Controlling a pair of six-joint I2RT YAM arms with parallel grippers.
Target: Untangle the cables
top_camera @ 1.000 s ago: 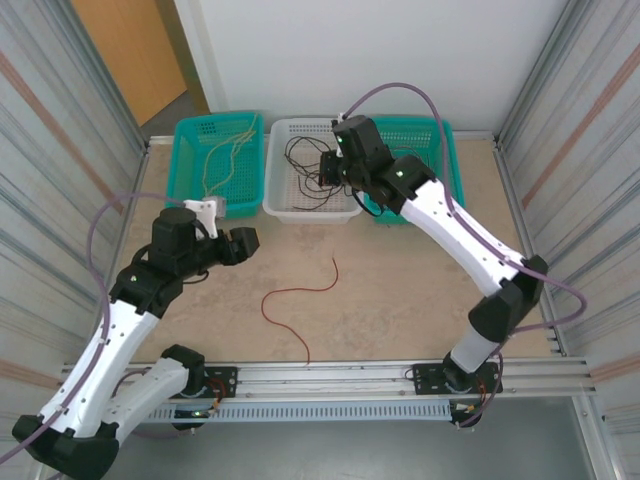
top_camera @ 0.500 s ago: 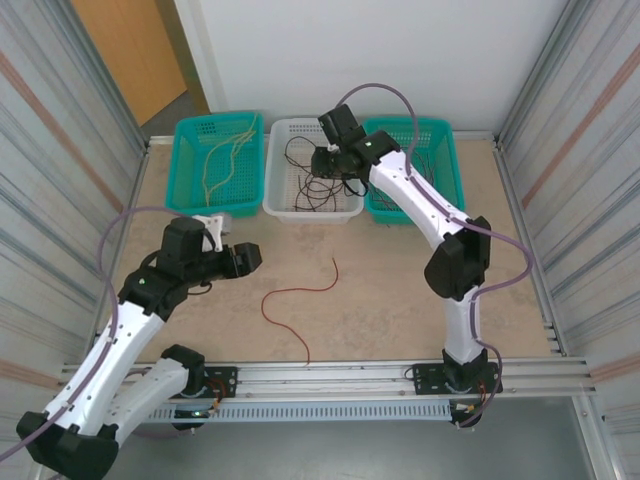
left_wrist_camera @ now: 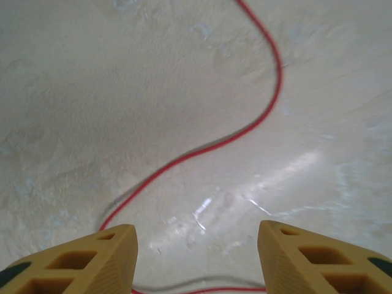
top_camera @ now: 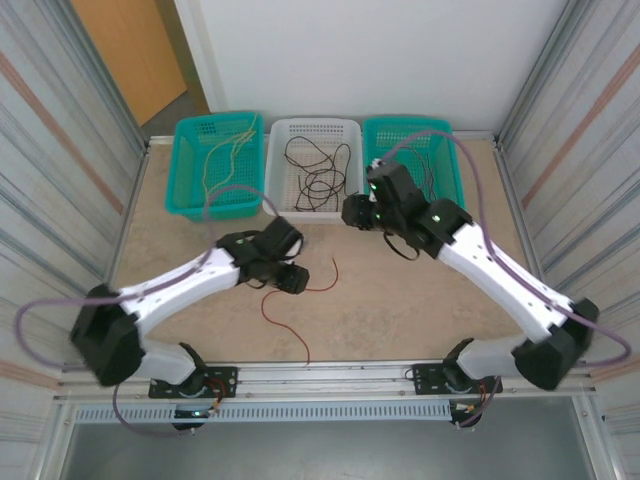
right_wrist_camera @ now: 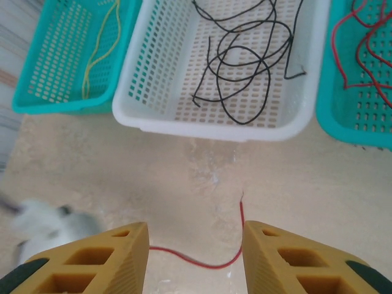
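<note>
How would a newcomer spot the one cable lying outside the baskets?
Look at the bare beige table, just in front of the white basket. A single thin red cable snakes there alone; the other cables all lie inside baskets.

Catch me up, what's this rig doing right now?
Two arms appear to be sorting thin cables by colour into plastic mesh baskets: yellow cables in the left teal basket, black cables in the white middle basket, red cables in the right teal basket. One loose red cable lies on the beige table. The left end effector hovers low over it, jaws open, nothing gripped. The right end effector is in front of the white basket, open and empty too.
</note>
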